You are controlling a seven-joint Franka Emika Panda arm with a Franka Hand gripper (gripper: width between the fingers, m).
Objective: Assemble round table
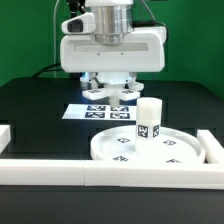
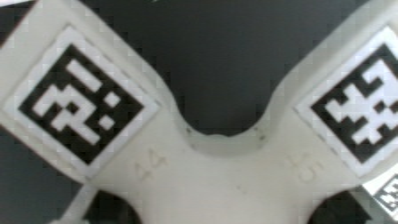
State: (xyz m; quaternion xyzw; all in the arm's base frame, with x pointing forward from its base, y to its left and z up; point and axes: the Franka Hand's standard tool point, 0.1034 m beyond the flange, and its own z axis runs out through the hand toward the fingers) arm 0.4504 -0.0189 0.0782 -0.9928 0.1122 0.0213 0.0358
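1. Done: the round top [image 1: 118, 150] lies flat on the black table [image 1: 30, 115], near the front border bar [image 1: 60, 172] and toward the exterior view's right.
2. Done: the leg [image 1: 149, 120] stands upright on the top, just on the far side of its middle. Whether the leg is fully seated in the top cannot be told.
3. In hand: the cross foot [image 1: 97, 93] hangs close under the gripper [image 1: 108, 98], above the far edge of the marker board [image 1: 80, 112]. It is farther back than the leg and to the exterior view's left of it, and does not touch it.
4. Gripper state: the wrist view is filled by the cross foot [image 2: 199, 150] and its two tagged arms, and the black fingertips show at the bottom edge, on both sides of the foot. Judged from the foot riding clear of the table, the fingers are pinching it.
5. Left to do: carry the foot over the leg, set it on the free upper end, and fasten it.
6. Progress: roughly two thirds complete, with one joint outstanding.
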